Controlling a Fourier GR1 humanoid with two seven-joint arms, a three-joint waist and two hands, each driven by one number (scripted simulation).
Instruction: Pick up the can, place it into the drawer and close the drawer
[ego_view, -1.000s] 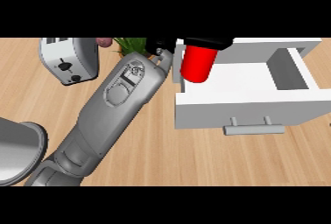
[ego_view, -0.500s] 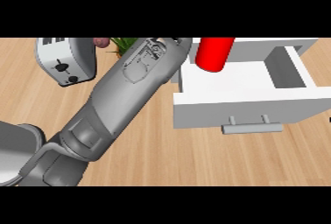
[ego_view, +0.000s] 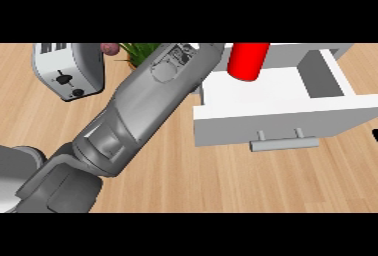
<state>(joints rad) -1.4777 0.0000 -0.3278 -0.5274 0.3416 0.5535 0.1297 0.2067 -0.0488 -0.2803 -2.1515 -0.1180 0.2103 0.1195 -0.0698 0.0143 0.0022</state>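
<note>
The red can (ego_view: 248, 61) hangs upright over the back of the open white drawer (ego_view: 270, 122), its top cut off by the view's upper edge. My left forearm (ego_view: 140, 105) runs from the lower left up to the can's left side. The left hand itself is hidden past the upper edge, where it holds the can's top. The drawer's inside is bare white, and its grey handle (ego_view: 284, 144) faces me. Only a black sliver of my right hand (ego_view: 375, 135) shows at the right edge.
A white toaster (ego_view: 68, 70) stands at the back left on the wooden counter (ego_view: 221, 185). A green plant (ego_view: 139, 52) and a small brownish thing (ego_view: 109, 48) sit to the right of it, next to my forearm.
My left arm has stretched further forward and to the right, carrying the can from the drawer's left wall to above its inside. The hand has slipped out past the upper edge.
</note>
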